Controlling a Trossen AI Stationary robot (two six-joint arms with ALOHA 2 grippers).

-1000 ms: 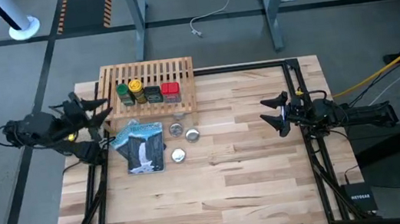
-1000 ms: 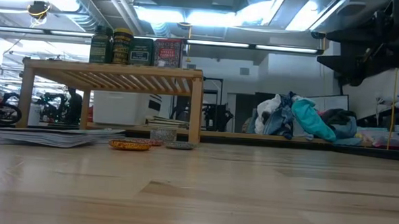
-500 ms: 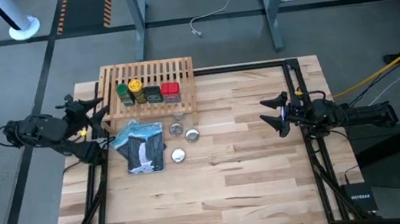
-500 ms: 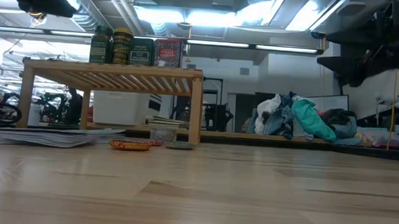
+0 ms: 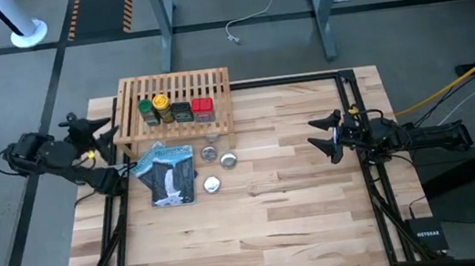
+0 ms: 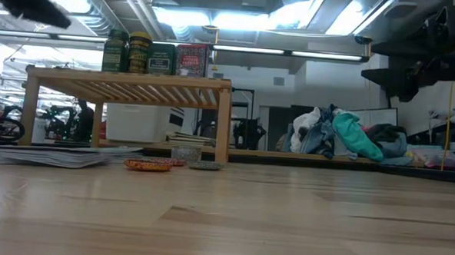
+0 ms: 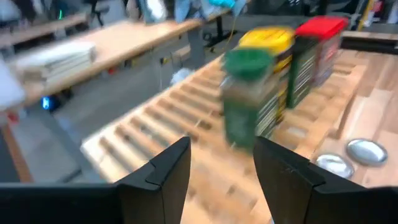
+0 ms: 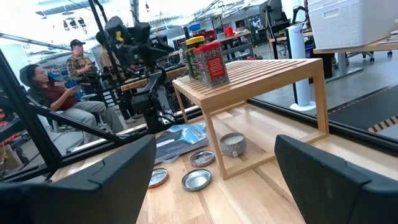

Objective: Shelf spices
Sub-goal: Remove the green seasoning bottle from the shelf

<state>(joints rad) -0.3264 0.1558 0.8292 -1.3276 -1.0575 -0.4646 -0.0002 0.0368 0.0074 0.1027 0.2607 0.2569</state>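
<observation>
Now, from your high view, the shelf [image 5: 176, 104] is sitting at the table's far left edge, and all four spices are standing in a row on it: green jar [image 5: 148, 112], yellow jar [image 5: 162, 107], black tin [image 5: 181, 112], red tin [image 5: 203, 109]. Your left gripper [image 5: 104, 150] is hanging just off the shelf's left end, jaws spread and holding nothing. Your right gripper [image 5: 323, 137] is waiting at the table's right edge, also spread and empty. Two magazines [image 5: 167, 172] and three round tins [image 5: 220, 161] are lying in front of the shelf.

From the low view you are seeing the spices lined up on the shelf top, while the left arm is only a dark blur, cut off at the corner.

Your left wrist view is smearing badly; labels cannot be read, though the green jar is showing nearest, between the parted fingers [image 7: 165, 174].

Your right wrist view is showing seated people [image 8: 59, 93] beyond the table.
</observation>
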